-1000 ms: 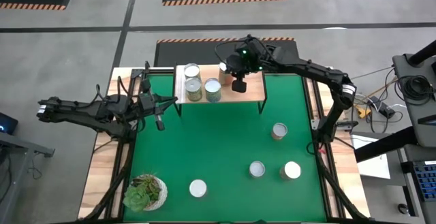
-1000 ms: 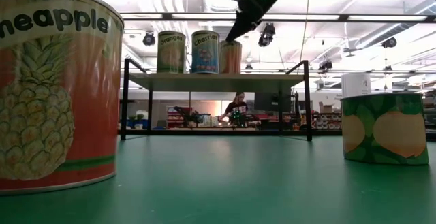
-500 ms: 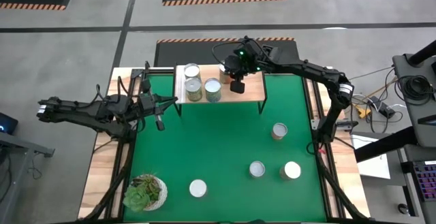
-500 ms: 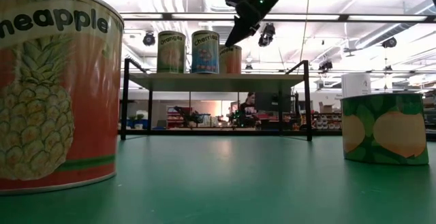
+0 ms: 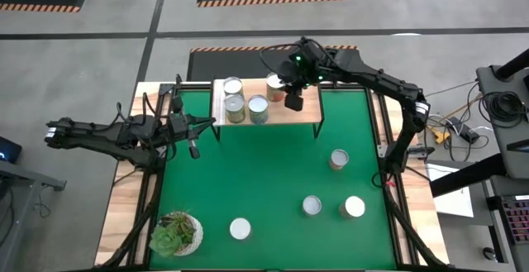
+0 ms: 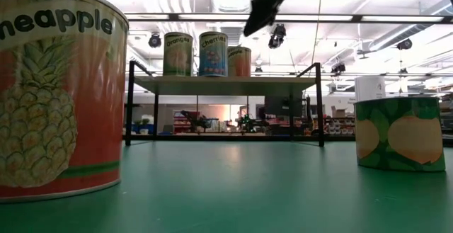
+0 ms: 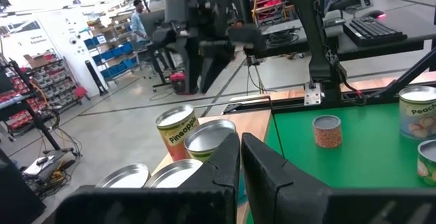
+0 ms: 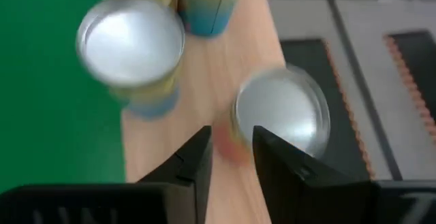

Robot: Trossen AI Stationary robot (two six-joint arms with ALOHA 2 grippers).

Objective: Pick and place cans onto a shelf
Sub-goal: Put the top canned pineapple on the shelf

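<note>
We see the right claw [image 5: 293,101] poised above the shelf [image 5: 306,111], its fingers narrowly parted and holding nothing. Four cans stand upright on the shelf, the nearest [image 5: 274,86] just beside the claw. Four more wait on the green worktop [image 5: 264,181], and the closest of these [image 5: 338,159] lies on the right arm's side, well apart from the left claw [image 5: 195,150], whose fingers look nearly closed and empty.

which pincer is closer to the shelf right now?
Right. The right pincer hangs over the shelf, beside its four cans. The left pincer waits off the shelf's left end.
</note>
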